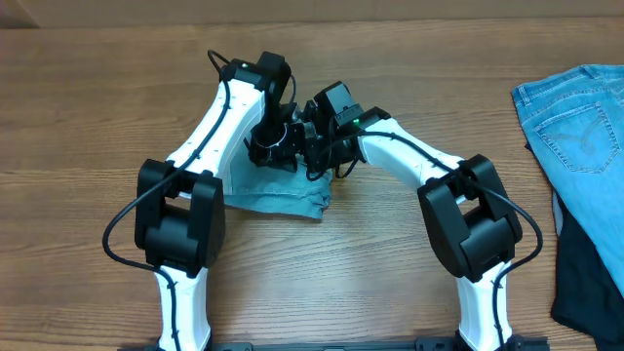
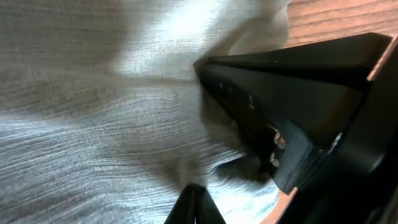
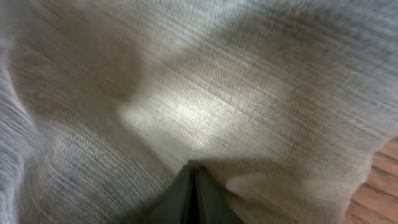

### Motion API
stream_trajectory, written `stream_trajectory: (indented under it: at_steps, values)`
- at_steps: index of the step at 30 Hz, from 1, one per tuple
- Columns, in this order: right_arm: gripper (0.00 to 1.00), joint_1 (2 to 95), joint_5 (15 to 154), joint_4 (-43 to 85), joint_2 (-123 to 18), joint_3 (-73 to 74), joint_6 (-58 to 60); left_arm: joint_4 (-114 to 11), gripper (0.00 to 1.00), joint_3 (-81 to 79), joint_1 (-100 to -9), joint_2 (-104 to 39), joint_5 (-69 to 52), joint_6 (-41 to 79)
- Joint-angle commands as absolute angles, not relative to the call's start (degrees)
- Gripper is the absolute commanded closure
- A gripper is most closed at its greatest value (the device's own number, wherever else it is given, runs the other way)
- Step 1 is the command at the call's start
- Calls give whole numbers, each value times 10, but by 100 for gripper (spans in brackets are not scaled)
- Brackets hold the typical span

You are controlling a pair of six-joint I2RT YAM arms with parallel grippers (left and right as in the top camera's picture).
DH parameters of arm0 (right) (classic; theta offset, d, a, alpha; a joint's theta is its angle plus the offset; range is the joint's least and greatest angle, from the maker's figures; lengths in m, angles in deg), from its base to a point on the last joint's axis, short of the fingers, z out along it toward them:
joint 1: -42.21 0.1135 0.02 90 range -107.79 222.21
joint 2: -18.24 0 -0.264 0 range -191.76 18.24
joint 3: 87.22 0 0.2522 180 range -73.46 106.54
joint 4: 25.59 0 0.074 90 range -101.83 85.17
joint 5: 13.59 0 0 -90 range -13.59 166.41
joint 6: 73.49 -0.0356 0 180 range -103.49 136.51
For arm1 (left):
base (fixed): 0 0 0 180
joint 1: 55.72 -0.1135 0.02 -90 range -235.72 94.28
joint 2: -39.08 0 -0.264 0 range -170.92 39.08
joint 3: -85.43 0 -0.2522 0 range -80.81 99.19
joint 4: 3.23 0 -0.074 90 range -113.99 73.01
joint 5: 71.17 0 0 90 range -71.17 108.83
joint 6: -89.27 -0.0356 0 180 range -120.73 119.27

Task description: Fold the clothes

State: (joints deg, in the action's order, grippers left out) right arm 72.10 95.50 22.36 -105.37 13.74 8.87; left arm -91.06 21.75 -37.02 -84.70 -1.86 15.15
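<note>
The pale light-blue denim shorts (image 1: 283,200) lie bunched and partly folded on the wooden table at centre, mostly hidden under both arms. My left gripper (image 1: 276,148) and right gripper (image 1: 318,151) meet close together over the shorts' upper edge. In the left wrist view the fingers (image 2: 194,191) are shut to a point on the pale cloth (image 2: 93,124), with a crease running from the tips. The right arm's black gripper body (image 2: 298,93) is right beside it. In the right wrist view the fingers (image 3: 191,171) are shut on the cloth (image 3: 249,93), which fills the view.
Medium-blue jeans (image 1: 580,112) lie at the table's right edge, with a dark garment (image 1: 595,263) below them. Bare wood table (image 1: 97,117) surrounds the shorts. Cables loop beside both arm bases.
</note>
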Motion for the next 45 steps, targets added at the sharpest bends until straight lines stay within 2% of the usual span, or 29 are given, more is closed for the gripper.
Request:
stream_trajectory:
  at_steps: [1,8,12,16,22,24,26,27,28,29,30,35,45]
  values:
    - [96,710,960,175,-1052,166,85,-932,96,132,-354,-866,-36,134]
    - [96,691,958,122,-1090,166,85,-911,96,-53,-354,-866,71,152]
    - [96,660,958,105,-1090,166,86,-891,96,-116,-354,-866,73,151]
    - [96,657,971,101,-1088,168,86,-899,96,-87,-354,-863,72,151]
    - [96,657,971,114,-1018,171,92,-1006,96,93,-354,-776,72,148]
    - [96,657,971,134,-1005,171,92,-1014,90,141,-354,-736,73,150]
    - [96,657,971,152,-1005,169,92,-1004,79,149,-354,-720,87,150]
    - [96,658,971,155,-1005,168,92,-996,78,148,-354,-723,108,150]
    - [96,660,971,154,-1006,168,93,-980,79,144,-354,-727,127,150]
    - [96,664,971,152,-1009,168,94,-960,85,138,-354,-731,143,150]
    - [96,666,971,148,-1016,168,94,-921,96,118,-354,-733,148,152]
    - [96,670,1025,122,-1064,166,94,-807,96,18,-354,-733,143,162]
    - [96,657,994,118,-1114,170,92,-700,96,-113,-355,-733,155,167]
